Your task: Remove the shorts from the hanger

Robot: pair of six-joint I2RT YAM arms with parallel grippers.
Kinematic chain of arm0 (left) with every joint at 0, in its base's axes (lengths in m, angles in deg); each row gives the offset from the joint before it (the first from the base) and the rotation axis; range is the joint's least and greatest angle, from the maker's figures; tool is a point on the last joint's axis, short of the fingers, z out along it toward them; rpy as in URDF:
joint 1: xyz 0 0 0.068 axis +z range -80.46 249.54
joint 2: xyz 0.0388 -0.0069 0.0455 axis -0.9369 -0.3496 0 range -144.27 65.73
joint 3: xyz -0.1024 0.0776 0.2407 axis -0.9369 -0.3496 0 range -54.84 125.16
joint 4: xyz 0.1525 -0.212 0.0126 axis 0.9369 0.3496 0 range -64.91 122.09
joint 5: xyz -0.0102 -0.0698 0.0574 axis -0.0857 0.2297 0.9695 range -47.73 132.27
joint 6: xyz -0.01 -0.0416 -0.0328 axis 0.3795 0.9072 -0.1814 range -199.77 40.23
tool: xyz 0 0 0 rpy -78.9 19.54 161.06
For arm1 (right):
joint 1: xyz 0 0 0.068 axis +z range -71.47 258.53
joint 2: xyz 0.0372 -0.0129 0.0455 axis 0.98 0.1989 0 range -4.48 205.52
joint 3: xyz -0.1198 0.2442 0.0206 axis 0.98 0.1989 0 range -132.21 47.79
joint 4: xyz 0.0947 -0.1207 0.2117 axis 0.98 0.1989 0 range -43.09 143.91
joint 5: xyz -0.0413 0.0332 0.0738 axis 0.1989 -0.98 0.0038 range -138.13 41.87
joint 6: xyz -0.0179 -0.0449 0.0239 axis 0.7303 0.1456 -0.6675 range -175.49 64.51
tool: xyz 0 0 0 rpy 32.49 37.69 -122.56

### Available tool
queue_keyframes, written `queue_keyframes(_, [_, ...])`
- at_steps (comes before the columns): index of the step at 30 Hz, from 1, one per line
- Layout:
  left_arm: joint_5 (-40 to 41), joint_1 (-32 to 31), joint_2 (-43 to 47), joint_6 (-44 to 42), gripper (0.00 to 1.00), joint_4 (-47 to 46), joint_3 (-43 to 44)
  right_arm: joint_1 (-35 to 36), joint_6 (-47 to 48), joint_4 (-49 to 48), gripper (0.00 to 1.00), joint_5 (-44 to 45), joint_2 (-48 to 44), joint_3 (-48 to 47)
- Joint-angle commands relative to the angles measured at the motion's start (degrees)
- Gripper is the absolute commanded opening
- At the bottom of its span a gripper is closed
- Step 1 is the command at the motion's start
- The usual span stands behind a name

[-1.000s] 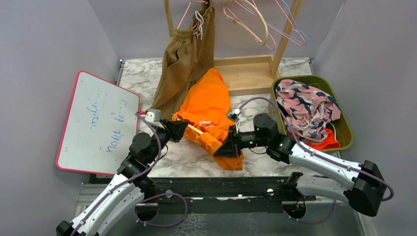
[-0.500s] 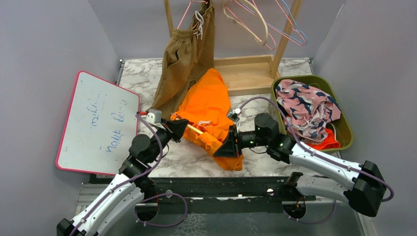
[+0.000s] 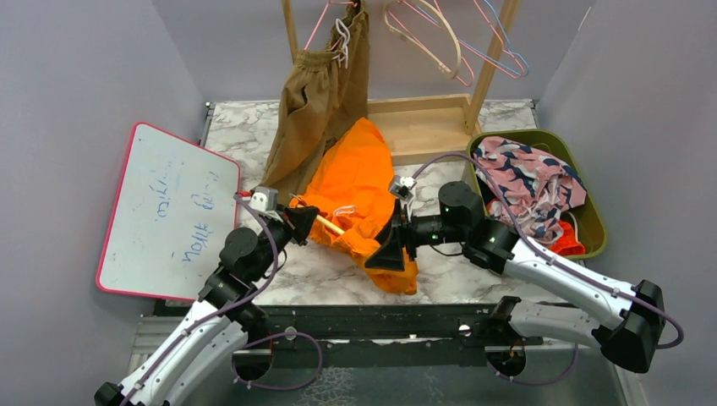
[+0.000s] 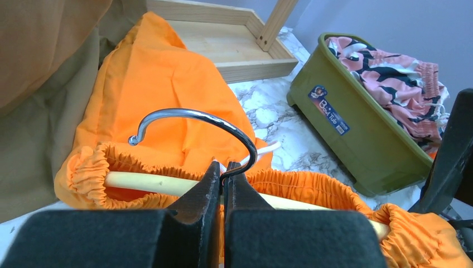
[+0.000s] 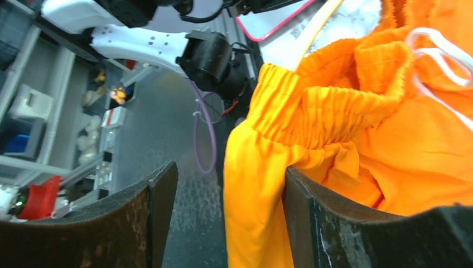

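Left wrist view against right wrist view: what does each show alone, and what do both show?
Left wrist only: shut left jaws pinching the curved chrome hanger hook, and the olive-green plastic tub holding pink dark-blotched fabric shorts. Right wrist only: open right jaws flanking a hanging fold, and the left arm's white link. Both: the bright orange fabric shorts and their gathered waistband.

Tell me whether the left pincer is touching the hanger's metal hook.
Touching: left wrist view shows the left pincer shut on the metal hook, just above the wooden bar.
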Motion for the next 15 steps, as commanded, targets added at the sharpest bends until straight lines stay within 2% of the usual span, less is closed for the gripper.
queue_keyframes(1, [1.3,0.2,-1.5,-0.3,0.0,5.5,7.0,0.4,6.6,10.7,0.72,7.8,-1.3,-5.7])
queue_keyframes(7, [-0.5,0.2,-7.1,0.0,0.0,8.7,11.0,0.8,8.3,14.7,0.73,9.6,3.7,-11.8])
queue_keyframes(13, [-1.6,0.2,-10.7,0.3,0.0,10.4,12.5,2.0,8.3,13.8,0.51,14.6,10.5,-16.0])
queue_keyframes(15, [-1.2,0.2,-10.5,0.4,0.0,10.9,12.4,2.1,8.5,14.3,0.5,14.8,11.7,-16.4])
